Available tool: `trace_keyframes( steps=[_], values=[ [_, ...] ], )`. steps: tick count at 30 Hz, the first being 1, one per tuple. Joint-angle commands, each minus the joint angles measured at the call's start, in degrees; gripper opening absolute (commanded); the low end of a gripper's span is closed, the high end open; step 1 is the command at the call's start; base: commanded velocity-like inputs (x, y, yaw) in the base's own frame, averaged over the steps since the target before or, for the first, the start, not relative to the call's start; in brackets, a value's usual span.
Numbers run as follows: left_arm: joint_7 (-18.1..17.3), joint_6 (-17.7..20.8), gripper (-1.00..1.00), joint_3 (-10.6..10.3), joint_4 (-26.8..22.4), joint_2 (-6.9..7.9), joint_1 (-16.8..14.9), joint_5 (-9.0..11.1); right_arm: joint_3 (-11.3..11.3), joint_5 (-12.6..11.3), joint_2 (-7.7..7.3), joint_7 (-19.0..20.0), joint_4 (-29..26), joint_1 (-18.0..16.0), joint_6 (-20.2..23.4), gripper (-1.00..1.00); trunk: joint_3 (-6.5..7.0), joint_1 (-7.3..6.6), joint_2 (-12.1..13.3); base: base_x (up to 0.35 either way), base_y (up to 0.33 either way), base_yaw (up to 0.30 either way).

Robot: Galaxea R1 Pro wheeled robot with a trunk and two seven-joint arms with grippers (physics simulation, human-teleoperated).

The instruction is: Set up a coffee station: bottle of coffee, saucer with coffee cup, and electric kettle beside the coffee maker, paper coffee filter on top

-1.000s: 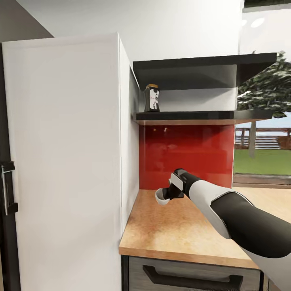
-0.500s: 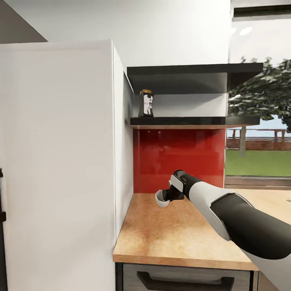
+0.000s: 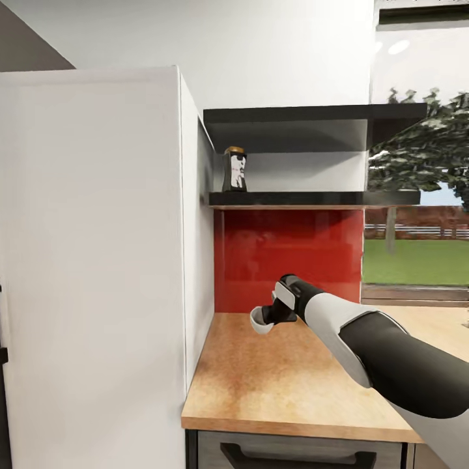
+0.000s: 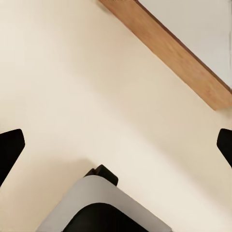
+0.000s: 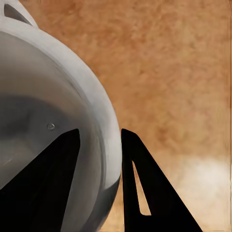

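The bottle of coffee (image 3: 234, 169), a small dark jar with a yellow lid and pale label, stands at the left end of the black kitchen shelf (image 3: 312, 198). Below it, my right gripper (image 3: 270, 316) hangs just above the kitchen countertop (image 3: 286, 384), shut on the white coffee cup (image 3: 259, 320). In the right wrist view one finger sits inside the coffee cup (image 5: 48, 96) and the other outside its wall, so the right gripper (image 5: 99, 133) pinches the rim. My left gripper (image 4: 116, 140) is open over pale floor, its dark fingertips far apart.
A tall white cabinet (image 3: 98, 260) walls off the counter's left end. A red backsplash (image 3: 286, 254) runs under the shelf, with a window (image 3: 417, 247) to its right. A dark drawer front with a handle (image 3: 293, 456) sits below the counter edge.
The whole picture has shifted left and slightly down, so the camera moved. My right arm holds the same pose with the cup in its grip.
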Motion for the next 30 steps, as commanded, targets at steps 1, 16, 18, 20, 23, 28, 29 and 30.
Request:
trace_keyframes(
  steps=[1, 16, 18, 20, 23, 28, 29, 30],
  values=[
    [-0.23, -0.08, 1.0, 0.15, -0.06, 0.0, 0.01, -0.05, 0.09, -0.61, 0.04, -0.5, 0.08, -0.05, 0.03, -1.0, 0.11, -0.22, 0.37, 0.0, 0.0, -0.163],
    [-0.03, -0.09, 1.0, -1.5, -0.06, -0.15, 0.01, -0.05, 0.07, -0.67, 0.04, -0.27, 0.07, -0.01, 0.12, -1.0, 2.79, -3.52, 6.38, 0.0, 0.0, -0.283],
    [-0.02, -0.09, 1.0, -1.8, -0.06, -0.21, 0.01, -0.05, 0.07, -0.67, 0.04, -0.2, 0.08, -0.02, 0.12, -1.0, 3.15, -3.96, 7.19, 0.0, 0.0, -0.3],
    [-0.02, -0.09, 1.0, -1.93, -0.06, -0.24, 0.01, -0.05, 0.07, -0.68, 0.04, -0.17, 0.07, -0.02, 0.13, -1.0, 3.51, -4.39, 7.99, 0.0, 0.0, -0.3],
    [-0.02, -0.09, 1.0, -2.0, -0.06, -0.19, 0.01, -0.05, 0.07, -0.69, 0.04, -0.14, 0.08, -0.02, 0.12, -1.0, 4.05, -5.05, 9.19, 0.0, 0.0, -0.3],
    [-0.02, -0.08, 1.0, -2.02, -0.06, -0.16, 0.01, -0.05, 0.08, -0.64, 0.04, -0.2, 0.08, 0.0, 0.06, -1.0, 4.95, -6.15, 11.2, 0.0, 0.0, -0.173],
    [-0.02, -0.05, 1.0, -2.02, -0.06, -0.16, 0.01, -0.05, 0.08, -0.66, 0.04, -0.21, 0.08, 0.0, 0.05, -1.0, 5.13, -6.37, 11.6, 0.0, 0.0, -0.033],
    [-0.02, -0.07, 1.0, -2.02, -0.06, -0.17, 0.01, -0.05, 0.08, -0.67, 0.04, -0.21, 0.09, 0.0, 0.04, -1.0, 5.31, -6.59, 12.0, 0.0, 0.0, -0.039]
  ],
)
